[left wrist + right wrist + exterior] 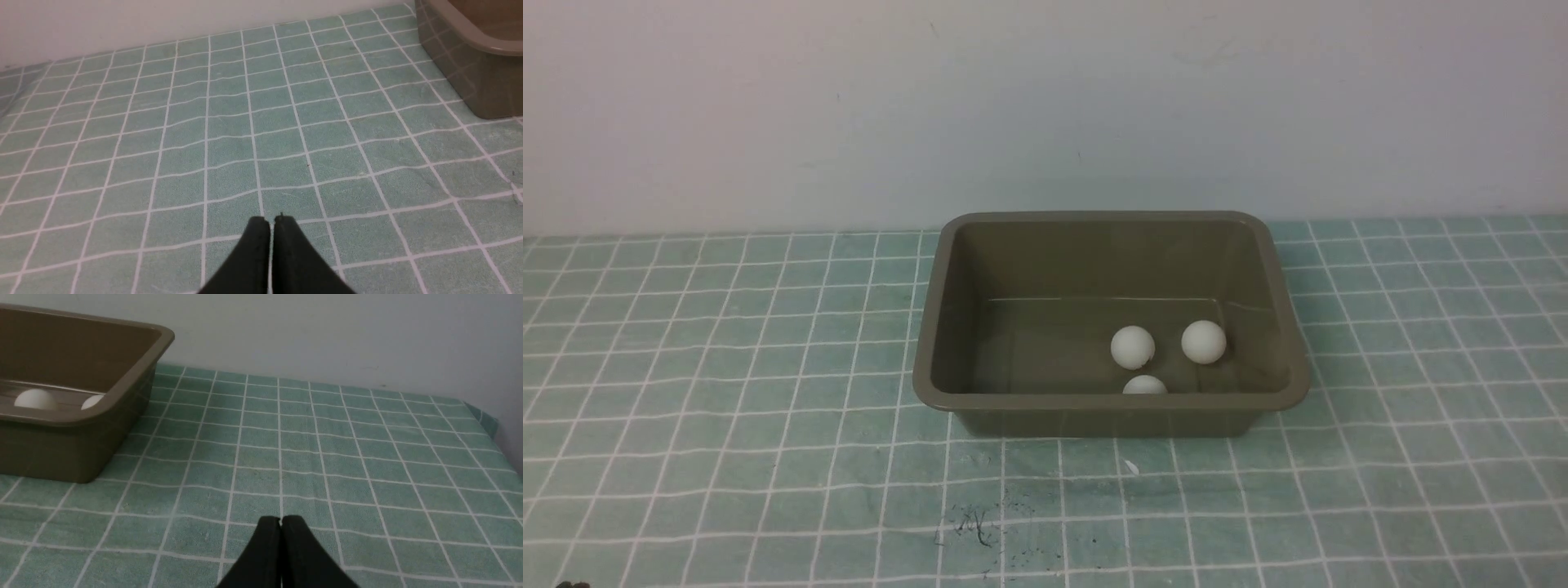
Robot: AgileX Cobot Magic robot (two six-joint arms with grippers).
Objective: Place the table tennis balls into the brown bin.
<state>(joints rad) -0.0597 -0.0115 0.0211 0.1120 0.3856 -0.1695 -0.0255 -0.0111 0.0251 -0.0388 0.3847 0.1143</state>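
The brown bin (pixel 935 327) stands in the middle of the table, near the wall. Three white table tennis balls lie inside it towards its right front: one (pixel 1132 346), a second (pixel 1203 341), and a third (pixel 1145 385) half hidden behind the front rim. In the right wrist view the bin (pixel 122 396) shows two ball tops (pixel 34 399) over its rim. Only a corner of the bin (pixel 470 73) shows in the left wrist view. My left gripper (pixel 271 222) and right gripper (pixel 281 520) are both shut and hold nothing, low over the cloth, away from the bin. Neither shows in the front view.
A green cloth with a white grid (pixel 727 408) covers the table, with dark smudges (pixel 980 523) near the front. A pale wall (pixel 1045 106) rises right behind the bin. The cloth's right edge (pixel 486 420) shows in the right wrist view.
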